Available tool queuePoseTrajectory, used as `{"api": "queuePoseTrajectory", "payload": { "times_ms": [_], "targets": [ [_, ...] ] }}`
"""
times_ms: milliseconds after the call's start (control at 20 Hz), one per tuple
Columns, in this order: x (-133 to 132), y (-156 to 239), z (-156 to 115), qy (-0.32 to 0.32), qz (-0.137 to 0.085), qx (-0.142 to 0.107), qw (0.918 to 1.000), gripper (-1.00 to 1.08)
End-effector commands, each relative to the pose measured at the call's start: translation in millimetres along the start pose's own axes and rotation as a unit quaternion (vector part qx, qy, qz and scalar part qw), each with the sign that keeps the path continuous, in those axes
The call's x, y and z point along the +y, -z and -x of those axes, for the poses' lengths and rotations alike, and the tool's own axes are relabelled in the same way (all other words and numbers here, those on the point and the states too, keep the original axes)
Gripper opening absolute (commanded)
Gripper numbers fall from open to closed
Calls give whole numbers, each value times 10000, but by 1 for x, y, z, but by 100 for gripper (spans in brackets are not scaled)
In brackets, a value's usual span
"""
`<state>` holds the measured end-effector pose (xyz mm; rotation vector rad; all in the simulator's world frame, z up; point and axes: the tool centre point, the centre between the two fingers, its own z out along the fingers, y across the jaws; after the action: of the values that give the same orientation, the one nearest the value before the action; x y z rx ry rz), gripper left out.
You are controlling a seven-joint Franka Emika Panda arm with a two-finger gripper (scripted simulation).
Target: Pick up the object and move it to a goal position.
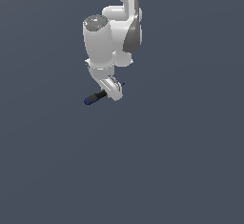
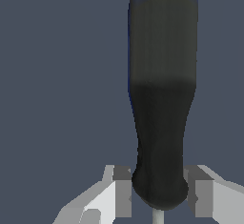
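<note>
In the exterior view, the leftmost thing is the blue cap of the screwdriver (image 1: pixel 95 97), which sticks out toward that view's left from the lower end of the arm. The black handle runs from the cap toward the right and slightly upward until it passes behind the white gripper (image 1: pixel 114 92). On the far side of the gripper a short, thin dark line shows, which looks like the shaft, though it is too small to be sure. Above the gripper rises the white arm (image 1: pixel 107 37), a thick rounded link with a grey cap on top and a dark grey joint on its right side, reaching up out of the picture. All around is a plain dark grey-blue ground (image 1: pixel 181 161); from this view it cannot be told whether the screwdriver touches it or hangs above it. In the wrist view, the screwdriver (image 2: pixel 162 99) fills the middle, its blue end at the top edge and its narrower black end at the bottom, sitting between the two fingers (image 2: pixel 123 189) of the gripper (image 2: pixel 159 194). The fingers stand close on either side of the handle's narrow end, seemingly pressed against it, so the gripper appears closed on the screwdriver. A thin pale shaft shows just below the handle's end.
</note>
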<state>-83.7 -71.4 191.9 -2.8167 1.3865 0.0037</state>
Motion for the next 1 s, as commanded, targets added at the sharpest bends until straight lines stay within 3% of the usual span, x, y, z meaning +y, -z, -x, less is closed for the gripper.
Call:
{"api": "queuePoseTrajectory", "payload": {
  "times_ms": [0, 950],
  "targets": [
    [8, 25, 3, -1, -2, 4, 10000, -100],
    [64, 220, 24, -6, 9, 19, 10000, -100]
  ]
}}
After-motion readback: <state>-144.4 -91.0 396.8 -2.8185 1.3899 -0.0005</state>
